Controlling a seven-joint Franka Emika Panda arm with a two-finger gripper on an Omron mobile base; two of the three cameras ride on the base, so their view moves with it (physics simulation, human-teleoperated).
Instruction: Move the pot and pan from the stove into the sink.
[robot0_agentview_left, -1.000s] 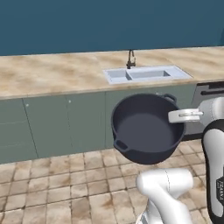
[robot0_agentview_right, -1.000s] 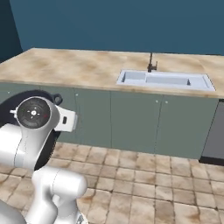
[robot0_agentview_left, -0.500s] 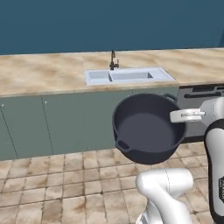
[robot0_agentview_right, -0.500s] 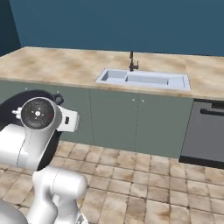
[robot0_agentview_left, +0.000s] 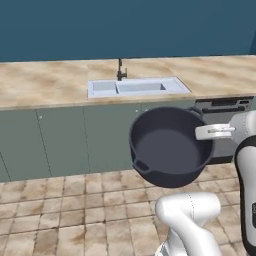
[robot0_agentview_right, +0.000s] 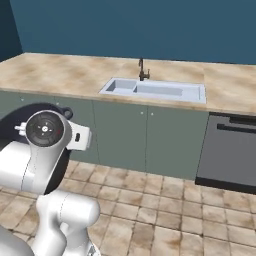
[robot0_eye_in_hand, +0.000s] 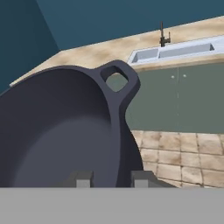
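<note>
the pot (robot0_agentview_left: 170, 147) is carried, its rim clamped by the end effector (robot0_eye_in_hand: 109, 178), well short of the sink (robot0_agentview_left: 137, 87); next, approach and lowering into the basin are needed.

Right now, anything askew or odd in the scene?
Yes: the pot hangs in mid-air, tipped slightly with its mouth turned upward, well short of the sink. In the hand view the gripper straddles its rim. Nothing spilled: the pot looks empty. Counter and cabinets look normal.
</note>
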